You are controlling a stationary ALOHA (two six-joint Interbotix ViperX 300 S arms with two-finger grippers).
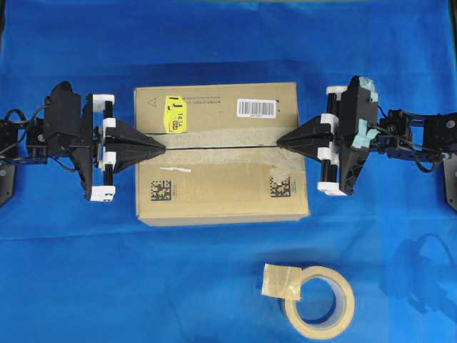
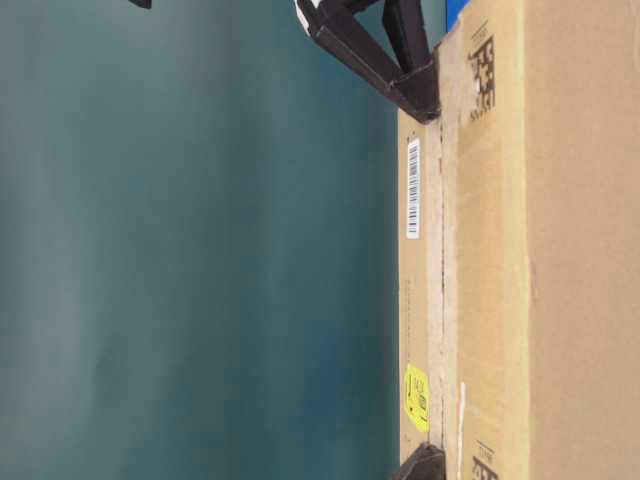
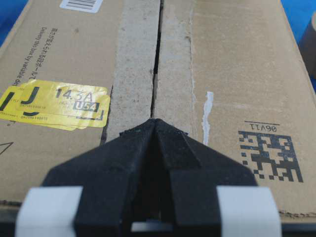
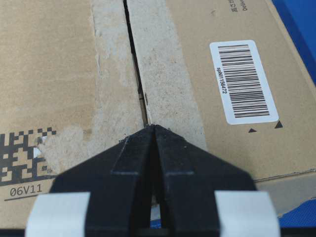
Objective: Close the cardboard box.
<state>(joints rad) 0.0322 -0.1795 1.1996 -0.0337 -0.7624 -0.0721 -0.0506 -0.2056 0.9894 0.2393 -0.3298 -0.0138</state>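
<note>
The cardboard box lies in the middle of the blue cloth with its two long flaps folded down flat. They meet at a narrow dark seam between pale strips of old tape. A yellow sticker and a white barcode label sit on the far flap. My left gripper is shut and empty, its tip on the seam at the box's left edge; it shows the same in the left wrist view. My right gripper is shut and empty, its tip on the seam near the right edge, as in the right wrist view.
A beige tape roll with a loose end lies on the cloth in front of the box, to the right. The blue cloth covers the whole table. The table-level view shows the box top sideways with both gripper tips on it.
</note>
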